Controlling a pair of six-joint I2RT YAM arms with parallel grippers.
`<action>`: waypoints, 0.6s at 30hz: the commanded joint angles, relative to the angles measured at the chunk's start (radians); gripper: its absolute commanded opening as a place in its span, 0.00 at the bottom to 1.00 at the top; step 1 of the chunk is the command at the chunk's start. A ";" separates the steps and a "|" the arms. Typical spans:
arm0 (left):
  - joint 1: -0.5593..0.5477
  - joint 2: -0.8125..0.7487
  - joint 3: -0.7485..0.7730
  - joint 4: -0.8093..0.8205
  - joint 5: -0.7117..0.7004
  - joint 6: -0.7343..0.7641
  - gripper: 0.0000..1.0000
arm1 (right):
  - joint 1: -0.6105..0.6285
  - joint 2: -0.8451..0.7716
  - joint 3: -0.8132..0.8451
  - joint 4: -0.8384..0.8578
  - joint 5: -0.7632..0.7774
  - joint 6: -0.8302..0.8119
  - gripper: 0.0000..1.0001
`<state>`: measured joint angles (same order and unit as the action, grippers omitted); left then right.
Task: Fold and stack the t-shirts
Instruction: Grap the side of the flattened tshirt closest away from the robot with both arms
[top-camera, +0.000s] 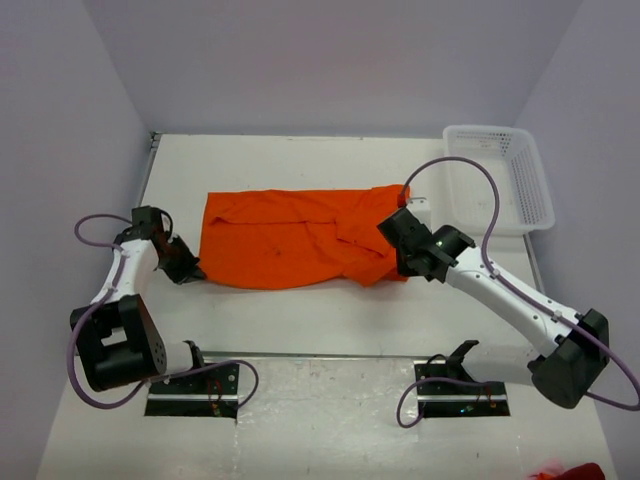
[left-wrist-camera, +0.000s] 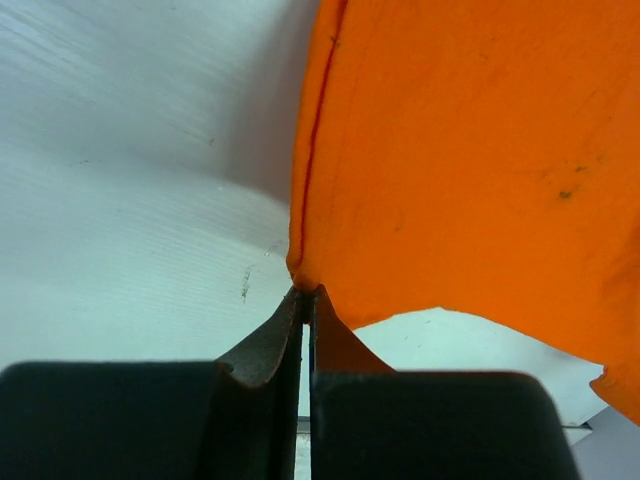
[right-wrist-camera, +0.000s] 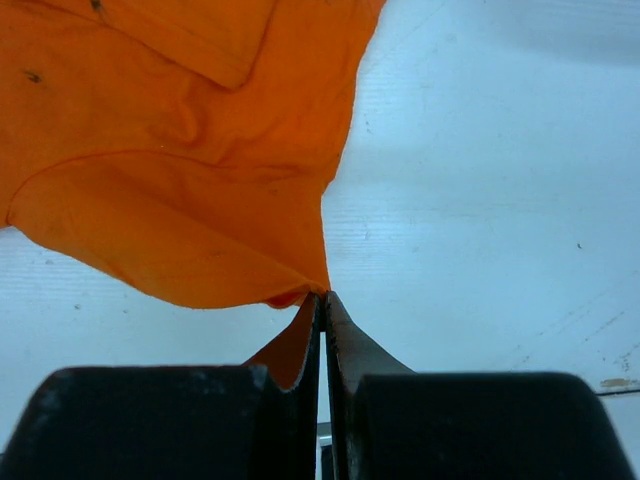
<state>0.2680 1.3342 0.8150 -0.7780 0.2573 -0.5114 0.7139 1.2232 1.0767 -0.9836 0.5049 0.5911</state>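
Clearly, the plain bright orange cloth t-shirt (top-camera: 290, 240) is a light and soft thing. It lies wrinkled on the white table (top-camera: 300, 320), to the left of the white plastic lattice basket (top-camera: 500, 175). Its left end is well apart from the basket, and its right end comes near the basket's corner.

I judge that such cloth has no stiffness, so it will sag and fold wherever it is not supported. It may also slide a little on the smooth table when it is pulled. It is not fragile. The good places to take hold are the corners and the hemmed edges, one at each end, so that the cloth stays stretched between two grips. A pinch in the middle would only gather it into a bunch.

At the end far from the basket, the left end effector (top-camera: 190, 268) has its two fingers pressed together on a corner of the t-shirt. The left wrist view shows a thin fold of orange cloth caught between them.

At the end near the basket, the right end effector (top-camera: 400, 218) is likewise closed on the t-shirt. The right wrist view shows a corner of the cloth pinched between its fingers, and the rest spreads away over the table.
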 joint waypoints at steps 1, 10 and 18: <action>0.031 -0.062 0.026 -0.044 -0.001 0.011 0.00 | -0.001 0.009 -0.018 -0.030 0.032 0.044 0.00; 0.059 -0.075 0.039 0.019 -0.007 -0.036 0.00 | -0.021 0.107 0.038 0.003 0.021 -0.013 0.00; 0.145 -0.030 0.095 0.028 -0.053 -0.022 0.00 | -0.067 0.156 0.098 0.011 0.001 -0.082 0.00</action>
<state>0.3717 1.2942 0.8684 -0.7700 0.2302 -0.5346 0.6632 1.3773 1.1286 -0.9840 0.5022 0.5442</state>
